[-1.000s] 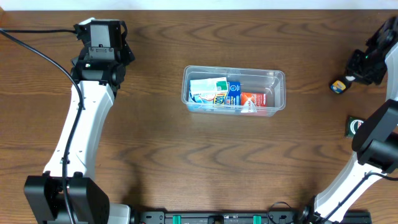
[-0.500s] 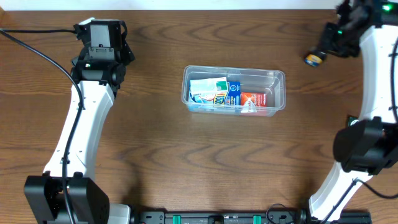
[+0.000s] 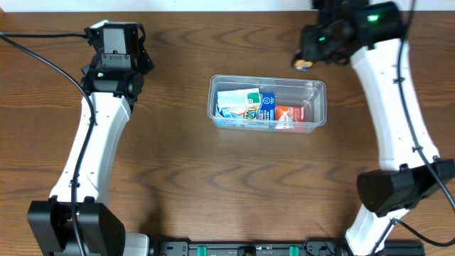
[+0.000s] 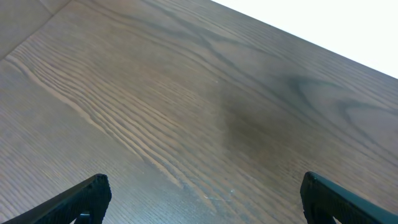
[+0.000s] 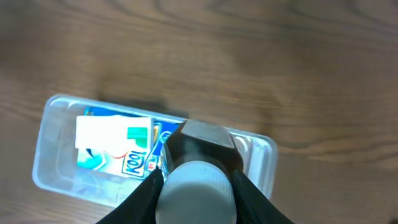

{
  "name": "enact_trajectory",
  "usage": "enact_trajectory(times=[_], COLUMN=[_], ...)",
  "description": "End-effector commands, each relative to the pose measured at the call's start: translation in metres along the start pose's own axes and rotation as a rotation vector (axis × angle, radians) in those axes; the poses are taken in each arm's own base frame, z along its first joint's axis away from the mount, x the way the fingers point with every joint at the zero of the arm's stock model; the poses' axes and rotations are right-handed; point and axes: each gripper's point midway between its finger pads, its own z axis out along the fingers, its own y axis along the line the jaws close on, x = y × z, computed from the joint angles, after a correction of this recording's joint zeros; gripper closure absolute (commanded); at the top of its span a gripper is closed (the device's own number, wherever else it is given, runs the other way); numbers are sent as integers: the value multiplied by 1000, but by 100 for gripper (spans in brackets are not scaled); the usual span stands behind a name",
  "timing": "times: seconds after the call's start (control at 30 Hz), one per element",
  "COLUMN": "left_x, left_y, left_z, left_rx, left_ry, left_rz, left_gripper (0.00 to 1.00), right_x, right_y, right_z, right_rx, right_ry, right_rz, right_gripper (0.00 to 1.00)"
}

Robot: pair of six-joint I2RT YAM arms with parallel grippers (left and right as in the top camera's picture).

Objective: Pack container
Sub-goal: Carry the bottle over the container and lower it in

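Note:
The clear plastic container (image 3: 317, 85) lies at the table's middle and holds a white and blue Kool box (image 3: 238, 103), a blue box (image 3: 266, 107) and a red box (image 3: 288, 114). My right gripper (image 3: 310, 51) is shut on a small dark bottle with a white cap (image 3: 303, 65), held above the table just beyond the container's far right corner. In the right wrist view the bottle (image 5: 202, 140) sits between the fingers (image 5: 194, 193), with the container (image 5: 53, 115) below. My left gripper (image 3: 117, 39) is open and empty at the far left (image 4: 202, 199).
The white back edge of the table (image 3: 213, 6) runs behind both grippers. A black cable (image 3: 43, 53) trails across the left side. The left wrist view shows bare wood (image 4: 199, 93) and a white area past the table's edge.
My right arm has swung from the far right edge leftward to the container's far right corner, carrying the small bottle. The left arm has not moved.

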Motion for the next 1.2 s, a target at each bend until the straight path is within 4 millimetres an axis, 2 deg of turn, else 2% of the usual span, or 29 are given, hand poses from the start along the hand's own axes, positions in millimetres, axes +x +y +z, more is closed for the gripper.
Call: enact_trajectory(times=[0.0,0.13,0.37,0.83,0.93,1.17], left_x=[-2,-2,-2,-2,-2,-2], left_y=[3,3,3,3,3,3], left_z=[1,1,1,1,1,1], left_rx=[-13,-13,-13,-12,-13,-13], left_ry=[-6,-6,-6,-6,-6,-6], left_rz=[-16,-16,-16,-16,-16,-16], left_gripper=[2,2,2,2,2,2], right_x=[-3,5,23,36,36,37], right_y=[8,17,13,10,9,5], right_z=[2,13,39,71,74,74], right_rx=[83,101,124,134,134,135], right_ry=[-30,2,74,101,98,106], right_rz=[-29,-21,22,19,21,31], right_gripper=[68,67,67,65,61,59])
